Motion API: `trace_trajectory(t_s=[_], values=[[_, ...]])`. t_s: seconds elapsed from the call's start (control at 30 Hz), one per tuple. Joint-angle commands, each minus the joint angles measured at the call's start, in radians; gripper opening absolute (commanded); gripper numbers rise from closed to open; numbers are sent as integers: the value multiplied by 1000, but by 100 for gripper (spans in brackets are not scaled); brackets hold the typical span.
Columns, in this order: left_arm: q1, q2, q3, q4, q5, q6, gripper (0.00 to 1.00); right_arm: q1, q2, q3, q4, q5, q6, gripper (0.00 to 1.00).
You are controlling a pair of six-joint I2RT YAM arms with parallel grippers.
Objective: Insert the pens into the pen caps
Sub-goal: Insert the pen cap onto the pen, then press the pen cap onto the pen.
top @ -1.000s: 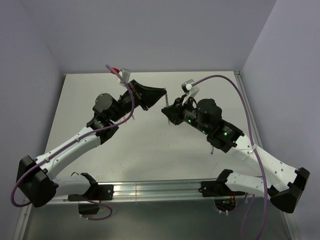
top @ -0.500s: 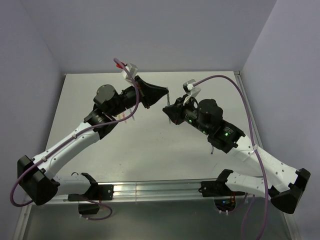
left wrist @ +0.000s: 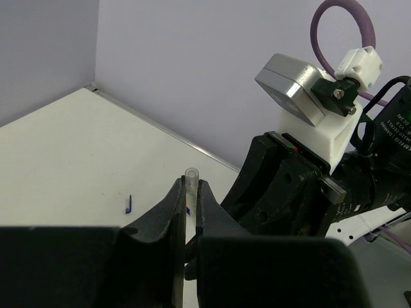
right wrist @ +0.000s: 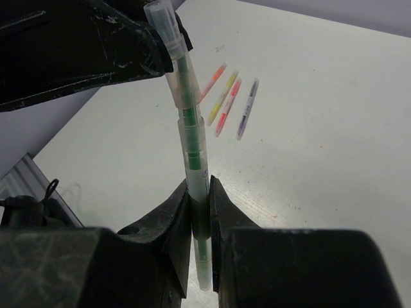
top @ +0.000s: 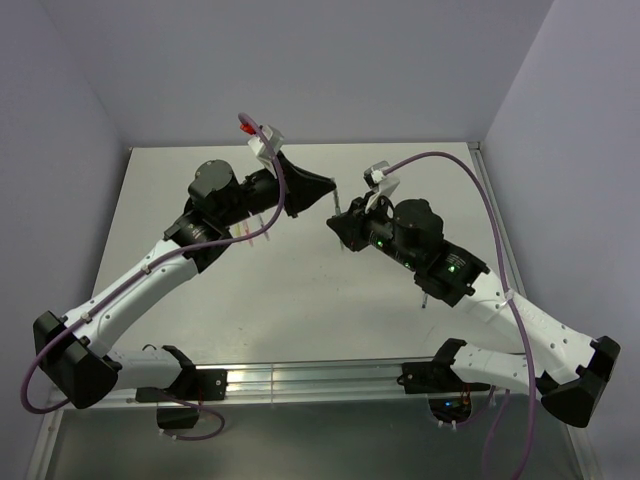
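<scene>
Slightly lower now — left fingers [left wrist: 168, 212] clamped on pen cap [left wrist: 191, 176], right fingers [right wrist: 172, 218] steady, gripping green pen [right wrist: 192, 144].

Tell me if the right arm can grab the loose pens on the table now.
Probably not yet. The right pincer is shut on the green pen, whose top sits in the clear cap held by the left pincer. The loose pens lie uncovered, so freeing the pincer should do.
</scene>
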Motion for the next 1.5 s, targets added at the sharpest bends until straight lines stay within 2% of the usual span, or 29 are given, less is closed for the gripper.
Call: trace_trajectory(t_s=[0.0,0.13,0.17,0.23,0.43,0.5,0.73,0.97,1.2,1.47], values=[[-14,10,2,-160,189,9,0,-31,-27,31,170,150,14,0],[-8,7,2,-144,184,-7,0,-27,-30,31,171,136,12,0],[-2,8,4,-134,192,-10,5,-26,-33,31,173,131,12,0],[1,5,4,-117,196,-26,8,-23,-35,31,173,125,9,0],[14,-2,5,-72,198,-63,26,-14,-47,35,171,108,3,0],[21,-11,-4,-49,195,-78,34,-9,-49,39,168,105,3,0],[50,-73,-28,-7,103,-116,41,0,-59,39,167,99,0,0],[115,-85,-27,116,135,-185,55,17,-41,46,168,18,0,0],[136,-39,-1,231,196,-273,60,39,-21,51,173,-65,15,0],[138,-9,31,259,222,-299,61,57,-3,55,173,-81,23,0]])
